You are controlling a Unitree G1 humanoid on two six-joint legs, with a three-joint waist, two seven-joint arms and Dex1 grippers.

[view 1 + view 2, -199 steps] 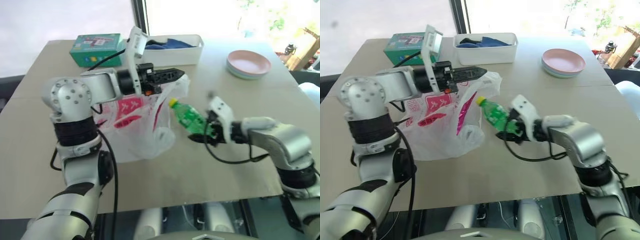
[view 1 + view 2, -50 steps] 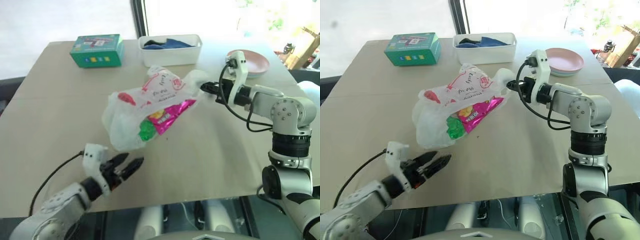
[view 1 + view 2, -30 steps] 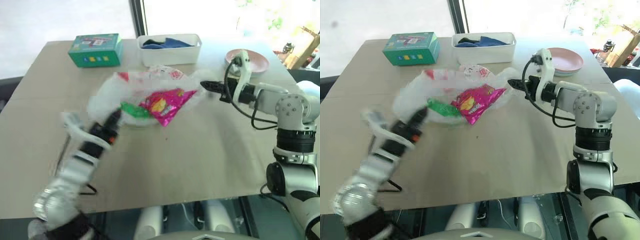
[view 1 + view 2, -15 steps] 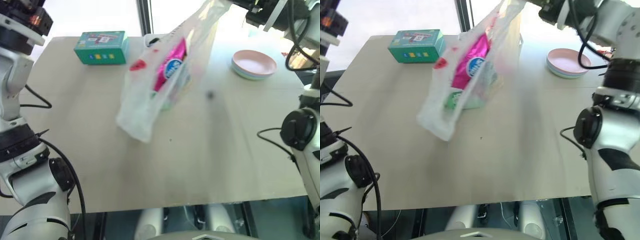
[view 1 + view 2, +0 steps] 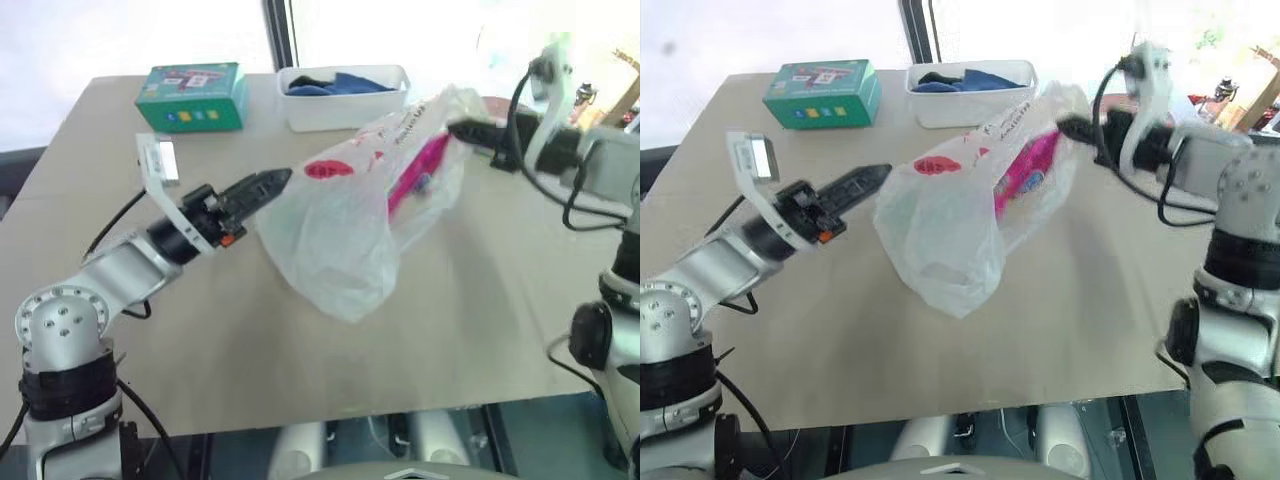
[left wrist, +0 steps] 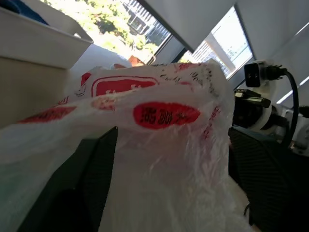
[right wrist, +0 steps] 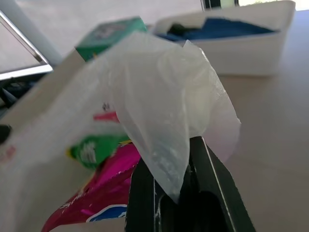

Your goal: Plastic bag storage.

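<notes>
The plastic bag [image 5: 960, 215] is held up over the table [image 5: 1060, 320], one handle pinched in the closed fingers of the right gripper [image 5: 1072, 128] (a magenta packet [image 5: 1025, 170] and something green show inside). The left gripper [image 5: 268, 184] is seen at the bag's opposite side, jaws spread wide around the film, nothing clamped. Beyond both grippers, a green box [image 5: 193, 96] and a white bin [image 5: 345, 96] are noted.

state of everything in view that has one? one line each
plastic bag: lifted, hanging, loaded
magenta snack packet: inside the bag, tilted
green bottle: inside the bag
right gripper: shut on the plastic bag's handle
left gripper: open, at the bag's other end
white bin: open top, blue item inside
green box: closed, flat on the table
</notes>
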